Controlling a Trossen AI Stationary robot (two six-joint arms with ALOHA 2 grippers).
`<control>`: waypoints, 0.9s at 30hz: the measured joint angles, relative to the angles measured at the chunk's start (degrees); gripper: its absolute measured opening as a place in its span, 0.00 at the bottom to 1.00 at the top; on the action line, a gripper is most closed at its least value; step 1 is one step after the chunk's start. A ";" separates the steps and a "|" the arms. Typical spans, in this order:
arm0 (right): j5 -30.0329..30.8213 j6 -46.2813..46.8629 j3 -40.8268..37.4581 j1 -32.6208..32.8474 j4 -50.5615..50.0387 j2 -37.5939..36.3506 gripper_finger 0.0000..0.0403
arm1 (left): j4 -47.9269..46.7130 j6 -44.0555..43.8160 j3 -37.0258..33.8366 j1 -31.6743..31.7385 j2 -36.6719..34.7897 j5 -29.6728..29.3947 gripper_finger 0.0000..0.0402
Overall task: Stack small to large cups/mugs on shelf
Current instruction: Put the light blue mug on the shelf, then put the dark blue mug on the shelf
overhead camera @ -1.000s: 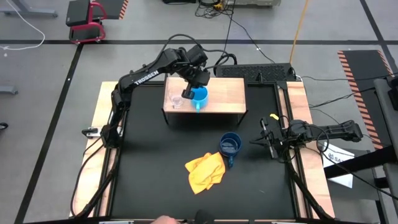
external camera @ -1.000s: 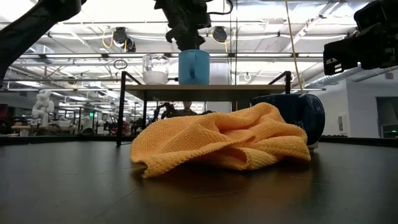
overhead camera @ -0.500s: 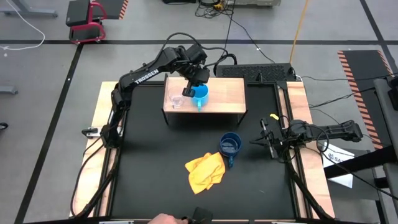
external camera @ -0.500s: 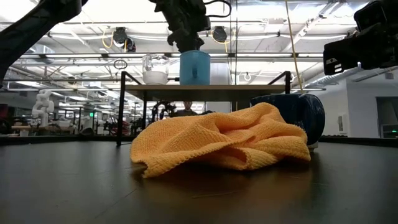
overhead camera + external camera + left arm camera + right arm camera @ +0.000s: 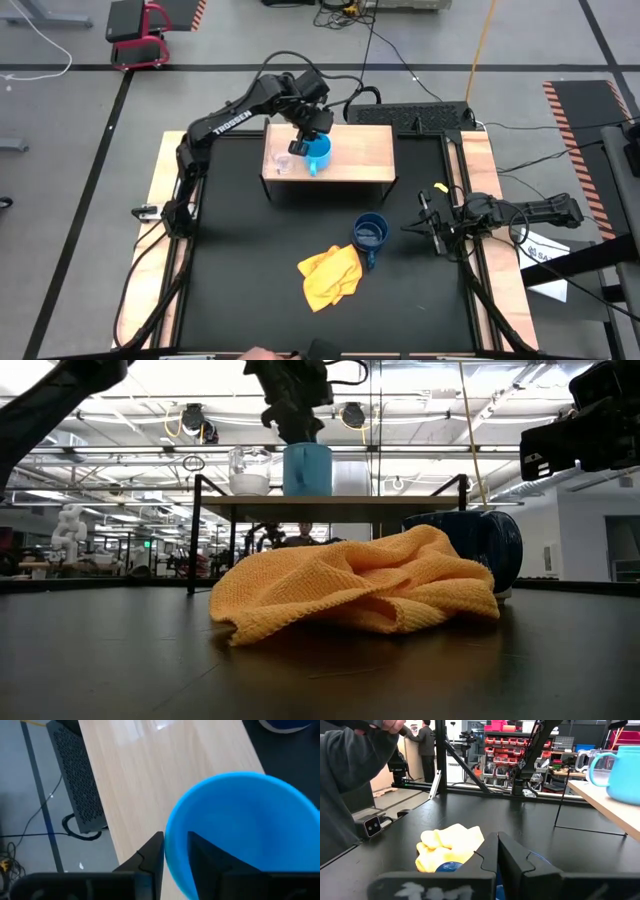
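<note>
Left gripper (image 5: 308, 134) sits at the light blue mug (image 5: 318, 153) on the shelf (image 5: 362, 150), just beside the glass cup (image 5: 283, 163) — from above I cannot tell how far my fingers are parted. Low down, that mug (image 5: 307, 468) stands upright and flat, so I should lift straight up. My wrist camera shows one finger (image 5: 150, 857) outside the rim, one inside, loosening; the mug's handle is cut off. Right gripper (image 5: 498, 851) rests closed near the dark blue mug (image 5: 370, 235), mostly hidden behind the fingers in its wrist view.
</note>
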 joint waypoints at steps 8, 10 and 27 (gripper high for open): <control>0.00 0.04 0.00 0.00 0.00 0.00 0.00 | 0.51 -0.36 0.07 -0.25 -0.15 -0.11 0.22; 0.00 0.04 -0.02 0.00 0.00 0.00 0.00 | 0.84 -0.69 0.11 -0.21 -0.15 -0.17 0.22; 0.00 0.09 0.00 0.00 0.02 0.02 0.00 | -0.50 -4.21 0.28 0.65 -1.40 1.76 0.22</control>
